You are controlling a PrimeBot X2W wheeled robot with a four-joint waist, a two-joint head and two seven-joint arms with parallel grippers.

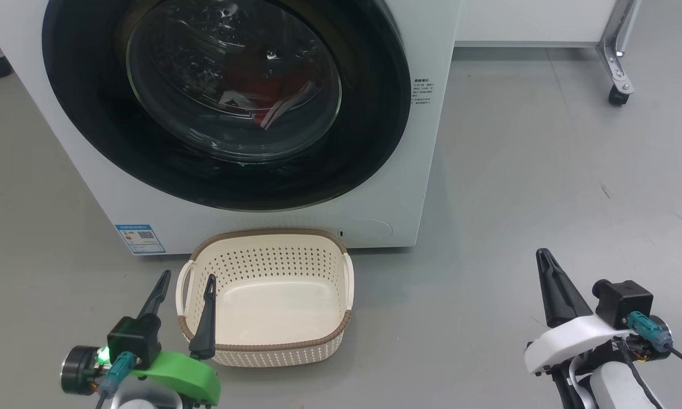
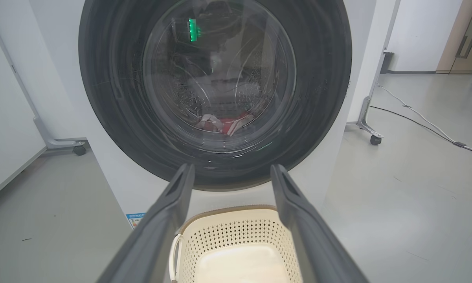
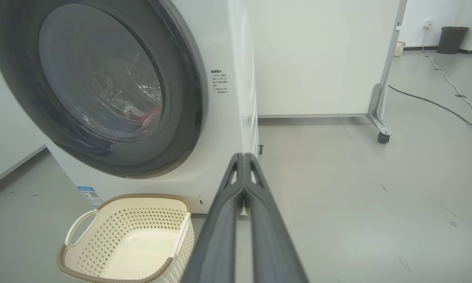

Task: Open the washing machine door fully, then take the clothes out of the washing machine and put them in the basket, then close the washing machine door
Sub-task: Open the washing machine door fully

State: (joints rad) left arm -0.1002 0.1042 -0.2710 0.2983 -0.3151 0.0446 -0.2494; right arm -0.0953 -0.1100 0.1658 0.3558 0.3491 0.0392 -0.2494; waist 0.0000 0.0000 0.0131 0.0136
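The left gripper (image 1: pixel 187 276) is spread wide near the basket's left side; the right gripper (image 1: pixel 543 255), off to the right, is pinched together on nothing. The white washing machine (image 1: pixel 426 170) is a rigid box. Its door (image 1: pixel 375 113), a glossy black rim around bulging glass, is closed and likely stiff and slick; hooking the rim's edge looks best. The perforated cream basket (image 1: pixel 272 233) sits empty below. Soft, light red clothes (image 1: pixel 264 68) lie behind the glass.

White front-loading washing machine (image 1: pixel 426 170) stood upright, its round glossy black-rimmed washing machine door (image 1: pixel 369 113) was shut, red and white clothes (image 1: pixel 272 85) lay crumpled low inside behind the glass, cream perforated basket (image 1: pixel 272 352) with brown rim sat empty, just in front of the machine, below the door.
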